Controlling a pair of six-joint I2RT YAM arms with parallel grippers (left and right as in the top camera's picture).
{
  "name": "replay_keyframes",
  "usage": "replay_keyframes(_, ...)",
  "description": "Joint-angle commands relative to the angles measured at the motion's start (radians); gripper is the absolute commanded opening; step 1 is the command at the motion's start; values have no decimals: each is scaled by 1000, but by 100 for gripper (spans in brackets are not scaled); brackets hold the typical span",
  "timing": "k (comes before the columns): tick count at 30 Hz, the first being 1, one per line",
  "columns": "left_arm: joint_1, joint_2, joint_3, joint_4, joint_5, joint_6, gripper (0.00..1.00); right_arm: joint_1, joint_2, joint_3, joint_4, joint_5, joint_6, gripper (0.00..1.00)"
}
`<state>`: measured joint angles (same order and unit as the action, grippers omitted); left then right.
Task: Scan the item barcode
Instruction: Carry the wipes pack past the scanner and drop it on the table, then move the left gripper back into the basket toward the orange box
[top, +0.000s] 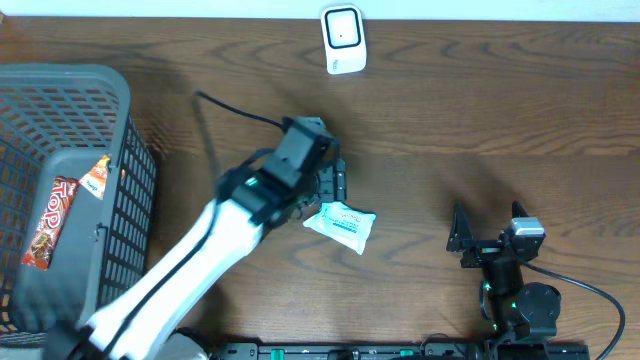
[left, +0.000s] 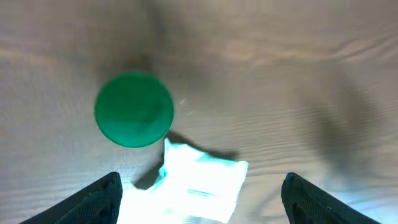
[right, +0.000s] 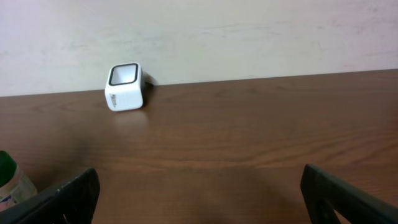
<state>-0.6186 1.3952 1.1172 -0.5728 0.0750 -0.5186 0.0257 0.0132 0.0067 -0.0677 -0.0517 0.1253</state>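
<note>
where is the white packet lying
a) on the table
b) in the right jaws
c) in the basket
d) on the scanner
a, the packet lies on the wood table, well away from the basket and the scanner.

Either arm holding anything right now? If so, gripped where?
Nothing is held. The left gripper is open, fingers wide apart over the white packet, which lies on the table. The right gripper is open and empty.
</note>
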Motion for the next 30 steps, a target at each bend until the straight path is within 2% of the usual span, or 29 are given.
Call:
replay_keyframes(1, 44, -142, 40, -17, -4, 37, 82, 6, 0, -1, -3, 2, 8, 99)
replay_keyframes(5, 126, -250, 88, -60, -5, 68, 82, 6, 0, -1, -3, 2, 8, 99)
replay_keyframes(10, 286, -318, 213, -193, -5, 109, 82, 6, 0, -1, -3, 2, 8, 99)
replay_keyframes(21, 635, -323, 513, -380, -31, 119, 83, 6, 0, -1, -3, 2, 8, 99)
replay_keyframes(30, 977, -303, 590, -485, -61, 117, 83, 6, 0, -1, -3, 2, 8, 99)
